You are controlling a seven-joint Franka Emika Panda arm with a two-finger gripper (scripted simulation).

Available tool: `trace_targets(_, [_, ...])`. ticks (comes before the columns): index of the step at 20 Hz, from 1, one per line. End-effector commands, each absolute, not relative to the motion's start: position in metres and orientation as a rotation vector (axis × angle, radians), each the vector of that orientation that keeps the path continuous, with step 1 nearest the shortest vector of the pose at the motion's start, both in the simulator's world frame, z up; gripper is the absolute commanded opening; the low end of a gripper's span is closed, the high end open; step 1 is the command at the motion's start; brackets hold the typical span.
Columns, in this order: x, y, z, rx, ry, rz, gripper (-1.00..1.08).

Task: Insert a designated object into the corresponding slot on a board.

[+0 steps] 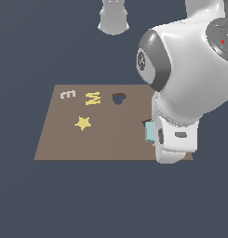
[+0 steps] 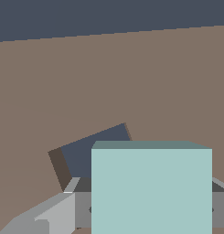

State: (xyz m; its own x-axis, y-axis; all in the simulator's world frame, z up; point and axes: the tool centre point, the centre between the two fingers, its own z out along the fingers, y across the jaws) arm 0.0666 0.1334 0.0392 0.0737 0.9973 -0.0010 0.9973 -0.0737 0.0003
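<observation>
Currently claw (image 2: 152,211) grasping teal block (image 2: 151,189) – square slot (image 2: 93,153) just behind; star (image 1: 83,123), yellow M (image 1: 93,98) well apart.

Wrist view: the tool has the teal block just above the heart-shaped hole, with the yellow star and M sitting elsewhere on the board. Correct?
Not quite. In the wrist view the hole under the teal block is the dark square slot, set at a slight angle, not the heart-shaped hole; that one lies farther back on the board. The yellow star and M are elsewhere, as you said.
</observation>
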Motion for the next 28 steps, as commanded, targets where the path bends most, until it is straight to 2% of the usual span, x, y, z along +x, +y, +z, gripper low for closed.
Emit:
trace_targets(1, [0.061, 0.136, 0.040, 2.207, 2.233, 0.000, -1.00])
trace_targets(13, [0.042, 0.138, 0.041, 1.921, 2.484, -0.001, -1.00])
trace_targets(27, [0.040, 0.137, 0.031, 1.877, 2.518, -0.002, -1.00])
trace_targets(28, [0.040, 0.137, 0.031, 1.877, 2.518, -0.002, 1.00])
